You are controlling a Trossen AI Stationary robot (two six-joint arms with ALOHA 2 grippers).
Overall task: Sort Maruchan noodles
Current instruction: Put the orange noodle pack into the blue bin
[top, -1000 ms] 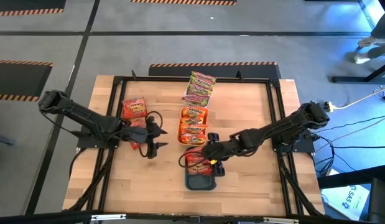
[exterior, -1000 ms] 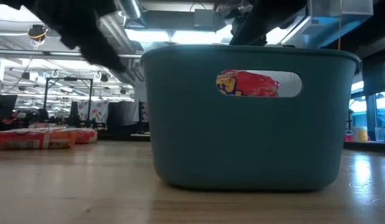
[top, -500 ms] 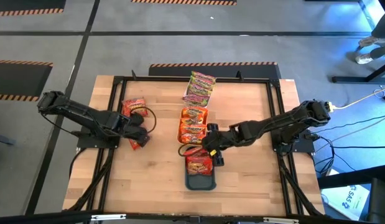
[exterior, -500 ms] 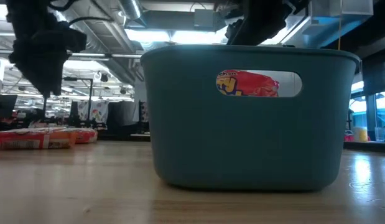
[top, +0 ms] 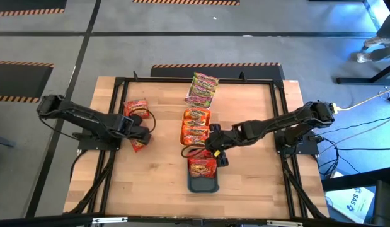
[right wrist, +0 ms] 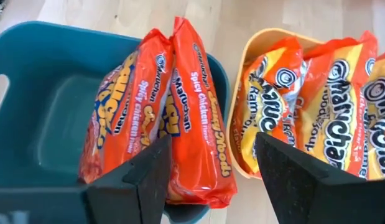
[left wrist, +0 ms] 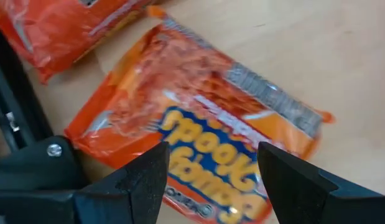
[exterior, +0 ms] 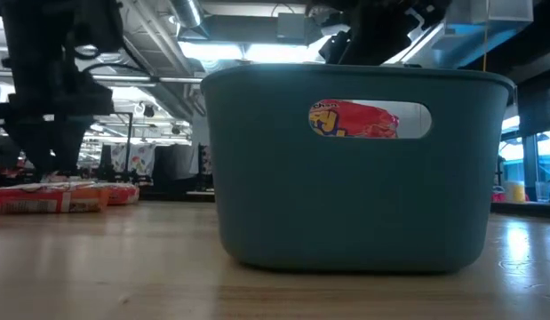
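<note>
The Maruchan noodles are sorted by kind. Red packets (right wrist: 161,106) stand on edge in the teal tray (top: 202,183). Orange packets (top: 196,125) fill the orange tray (right wrist: 245,74), and green-pink packets (top: 203,88) lie at the far middle. More red packets (top: 135,108) lie flat at the left. One loose red packet (left wrist: 198,118) lies flat on the wood just below my left gripper (left wrist: 212,152), which points down, open, with no touch visible. My right gripper (right wrist: 212,142) hangs open and empty above the teal tray's far end.
A black metal frame (top: 113,126) runs around the wooden table top. In the low view the teal tray (exterior: 359,169) fills the middle, with a red packet (exterior: 354,120) showing through its handle slot. Bare wood lies at the near left and at the right.
My left gripper has swung from the table's middle toward the left edge and down over the loose red packet, rolling and tipping until it points down. My right gripper has drawn back a little from over the teal tray toward the far edge.
</note>
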